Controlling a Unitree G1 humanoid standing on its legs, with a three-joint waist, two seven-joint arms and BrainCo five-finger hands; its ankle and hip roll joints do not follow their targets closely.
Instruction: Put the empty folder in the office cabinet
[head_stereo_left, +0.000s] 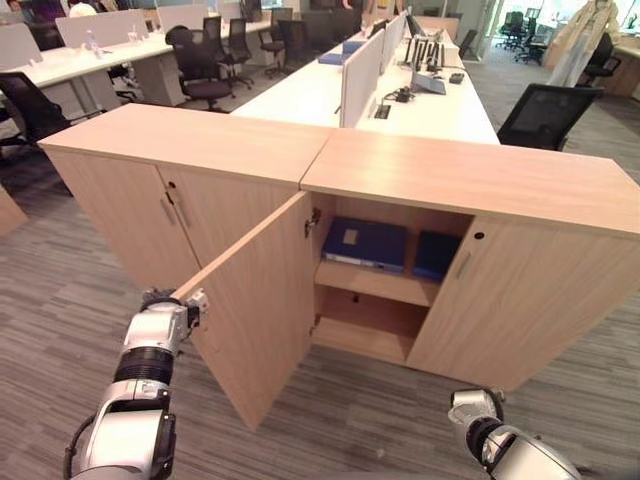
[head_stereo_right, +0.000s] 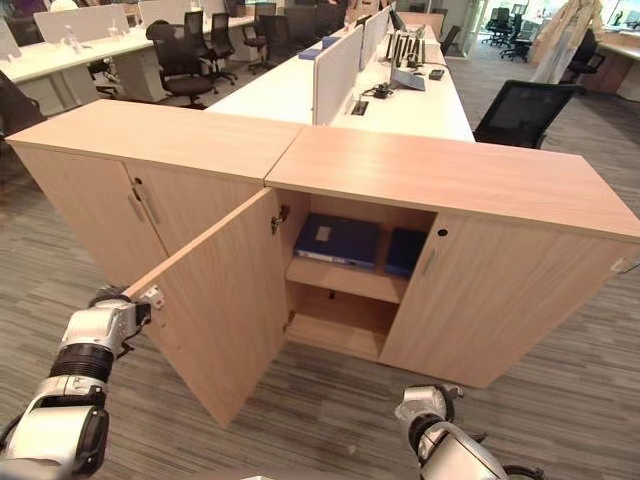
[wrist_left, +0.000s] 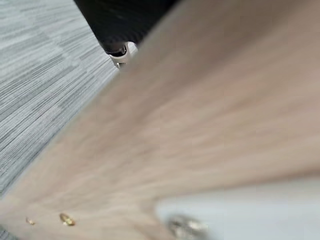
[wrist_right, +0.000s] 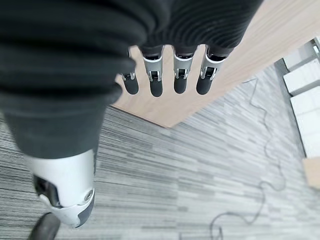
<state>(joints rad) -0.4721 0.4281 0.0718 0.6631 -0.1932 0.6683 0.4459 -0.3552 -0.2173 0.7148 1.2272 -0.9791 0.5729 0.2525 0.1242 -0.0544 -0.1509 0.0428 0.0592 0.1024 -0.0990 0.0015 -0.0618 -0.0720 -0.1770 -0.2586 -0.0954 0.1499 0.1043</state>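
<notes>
A blue folder (head_stereo_left: 364, 243) lies flat on the upper shelf of the wooden office cabinet (head_stereo_left: 450, 175), whose left door (head_stereo_left: 260, 300) stands swung open toward me. A second blue folder (head_stereo_left: 436, 255) sits just right of it, half behind the shut right door. My left hand (head_stereo_left: 170, 315) is at the outer edge of the open door, and that door's wood (wrist_left: 200, 125) shows very close in the left wrist view. My right hand (head_stereo_left: 475, 408) hangs low over the carpet in front of the cabinet, its fingers (wrist_right: 156, 80) straight and holding nothing.
The lower shelf (head_stereo_left: 365, 325) behind the open door is bare. A matching cabinet (head_stereo_left: 180, 140) with shut doors adjoins on the left. Behind stand long white desks (head_stereo_left: 300, 95) and black office chairs (head_stereo_left: 545, 115). Grey carpet (head_stereo_left: 350, 420) lies in front.
</notes>
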